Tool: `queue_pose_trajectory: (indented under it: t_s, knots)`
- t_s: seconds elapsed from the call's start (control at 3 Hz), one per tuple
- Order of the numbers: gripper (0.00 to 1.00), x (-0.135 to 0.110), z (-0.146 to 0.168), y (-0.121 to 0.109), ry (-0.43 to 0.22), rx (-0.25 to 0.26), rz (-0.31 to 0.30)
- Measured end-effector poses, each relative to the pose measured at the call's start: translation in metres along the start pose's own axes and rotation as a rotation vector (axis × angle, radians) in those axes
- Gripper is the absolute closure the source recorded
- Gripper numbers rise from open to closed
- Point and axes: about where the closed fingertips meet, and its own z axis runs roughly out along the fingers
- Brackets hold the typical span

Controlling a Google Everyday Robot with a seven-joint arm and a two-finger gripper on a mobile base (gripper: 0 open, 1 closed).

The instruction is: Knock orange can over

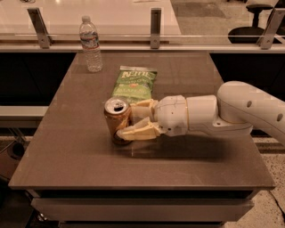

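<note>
Brown tabletop (67, 164) fills the foreground. At its middle the orange can (114, 119) stands, with the gripper (128, 120) reaching in from the right, fingers closed on the can. Behind lie a green chip bag (135, 82) and, farther back, a water bottle (90, 44).

Warm amber light all over, dim on the dark table (62, 156), while the pale counter (111, 13) behind blazes washed-out. Light comes from above: the gripper (128, 120), low over mid-table with fingers closed on the orange can (115, 119), drops a soft shadow beneath the arm (240, 109). The can's silver top glints, and the water bottle (91, 44) sparkles faintly.
</note>
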Motion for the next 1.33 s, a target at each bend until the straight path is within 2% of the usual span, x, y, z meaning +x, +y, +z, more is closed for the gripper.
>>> queue_pose_trajectory:
  t_s: [0.67, 1.33]
  knots:
    - [1.0, -0.016, -0.022, 0.0, 0.102, 0.079, 0.039]
    - [1.0, -0.033, -0.047, -0.002, 0.271, 0.194, 0.06]
